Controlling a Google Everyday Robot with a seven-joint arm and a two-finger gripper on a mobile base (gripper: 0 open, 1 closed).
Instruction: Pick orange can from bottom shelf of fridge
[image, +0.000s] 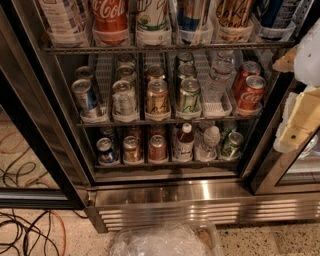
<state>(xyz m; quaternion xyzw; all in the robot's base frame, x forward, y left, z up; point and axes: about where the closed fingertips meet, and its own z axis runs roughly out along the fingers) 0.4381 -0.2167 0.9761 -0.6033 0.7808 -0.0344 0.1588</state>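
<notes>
The fridge (165, 192) stands open in front of me, with a black frame, wire racks and a steel base with a slotted grille. On the bottom shelf (165, 162) a front row holds a blue can (105, 150), the orange can (131, 149), a redder can (157, 148), a small red-capped bottle (185, 142), a clear bottle (210, 142) and a green can (232, 145). The orange can stands upright, second from the left. My gripper (297, 117), pale cream, hangs at the right edge, in front of the right door frame and well right of and above the orange can.
The middle rack (165, 121) holds rows of cans, with Coca-Cola cans (250, 92) at its right. The top rack holds larger cans and bottles. A glass door (25, 160) stands at the left, with cables (30, 235) on the floor. A clear bin of plastic wrap (165, 242) sits below the grille.
</notes>
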